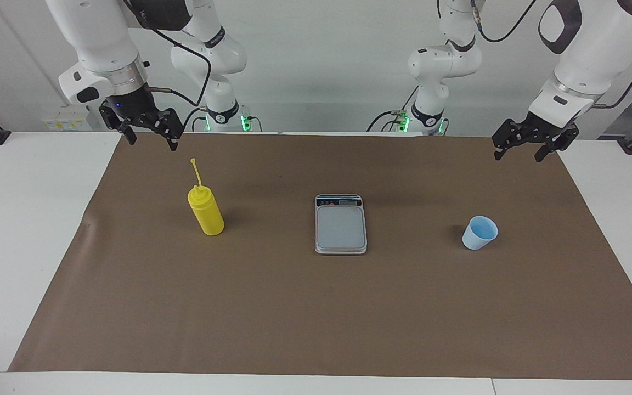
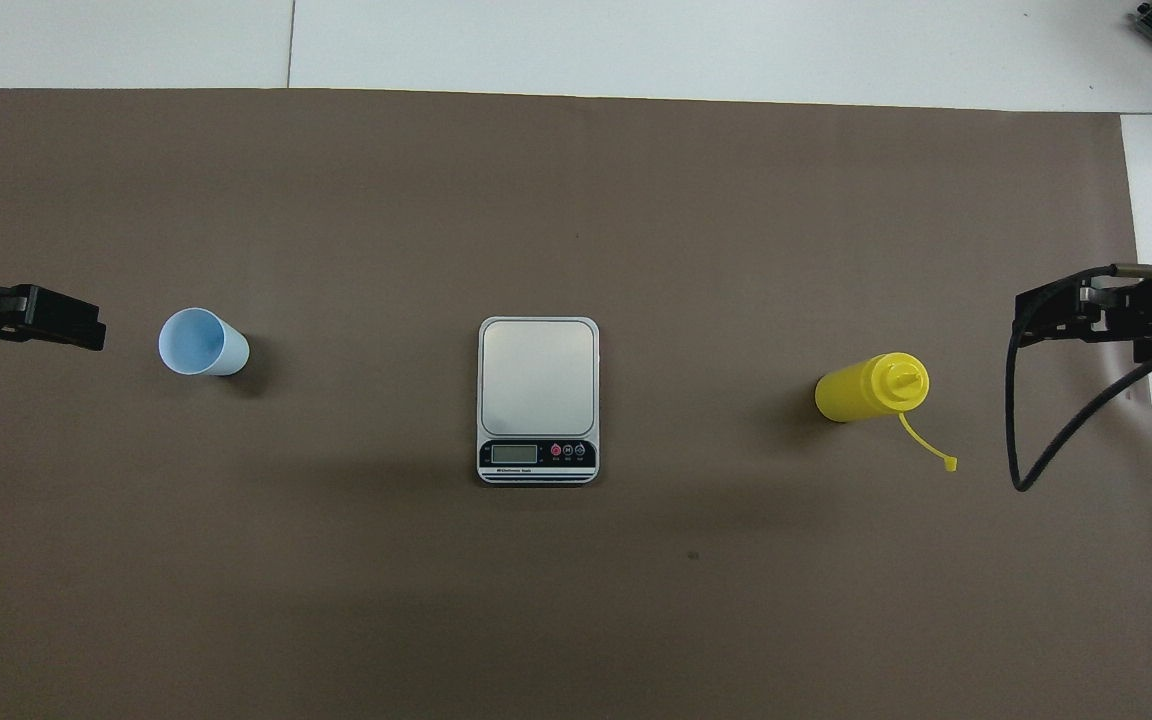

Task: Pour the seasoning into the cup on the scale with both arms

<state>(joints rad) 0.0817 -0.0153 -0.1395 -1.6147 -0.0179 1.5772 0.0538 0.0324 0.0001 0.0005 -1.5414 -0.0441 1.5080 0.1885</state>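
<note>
The yellow squeeze bottle (image 1: 206,213) (image 2: 861,390) stands upright on the brown mat toward the right arm's end, its thin nozzle up and its cap hanging off. The silver-grey scale (image 1: 340,226) (image 2: 537,378) lies at the mat's middle, plate bare, display strip nearest the robots. The pale blue cup (image 1: 479,233) (image 2: 201,343) stands upright on the mat toward the left arm's end, apart from the scale. My right gripper (image 1: 151,140) (image 2: 1028,318) is open and empty, raised over the mat beside the bottle. My left gripper (image 1: 518,155) (image 2: 86,326) is open and empty, raised over the mat beside the cup.
The brown mat (image 1: 316,318) (image 2: 576,200) covers most of the white table (image 1: 25,230), which shows bare at both ends. A black cable (image 2: 1021,440) loops down from the right arm's wrist over the mat's edge.
</note>
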